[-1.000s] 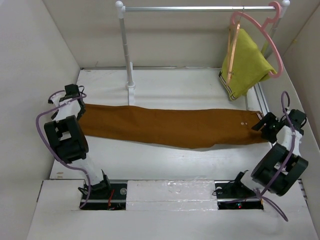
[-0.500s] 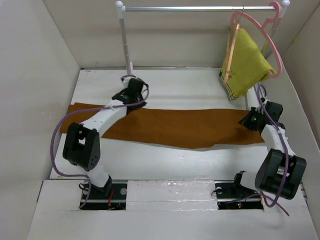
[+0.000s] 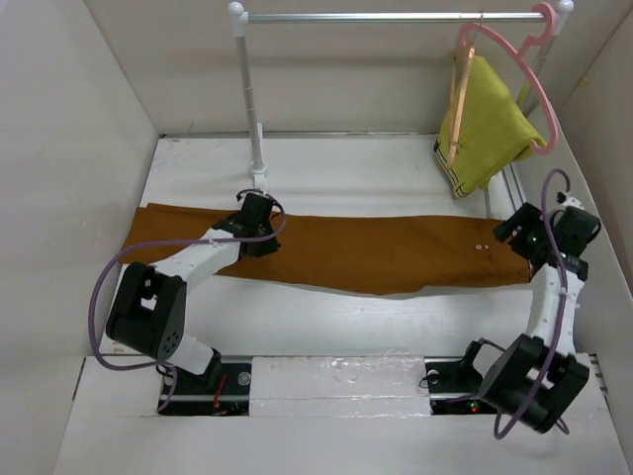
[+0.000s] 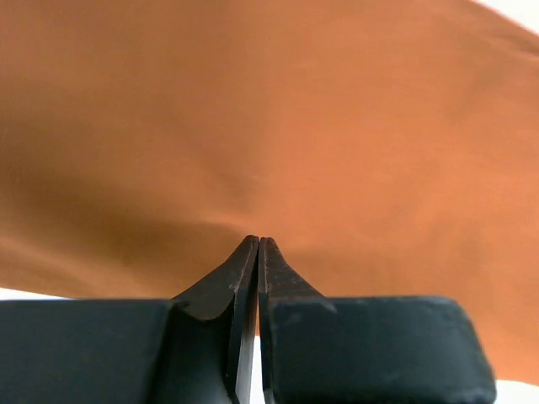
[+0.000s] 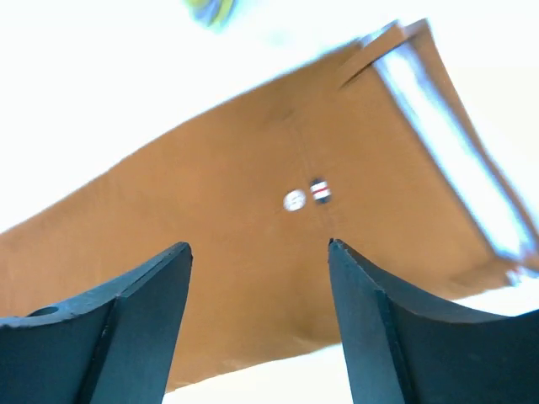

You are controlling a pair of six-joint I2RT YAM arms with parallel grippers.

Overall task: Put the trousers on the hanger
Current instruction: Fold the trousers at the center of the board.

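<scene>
trousers [image 3: 356, 247]: flat across table [image 3: 346, 173] middle, waist near right edge | feel: likely soft, floppy, light | best grab: waist | left gripper [image 4: 258, 244]: closed, tips touching cloth | right gripper [image 5: 258, 246]: open above waist

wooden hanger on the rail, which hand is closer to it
Right. The right hand is open at the waistband end of the trousers, just in front of the wooden hanger; the left hand is over the legs, much farther away.
</scene>
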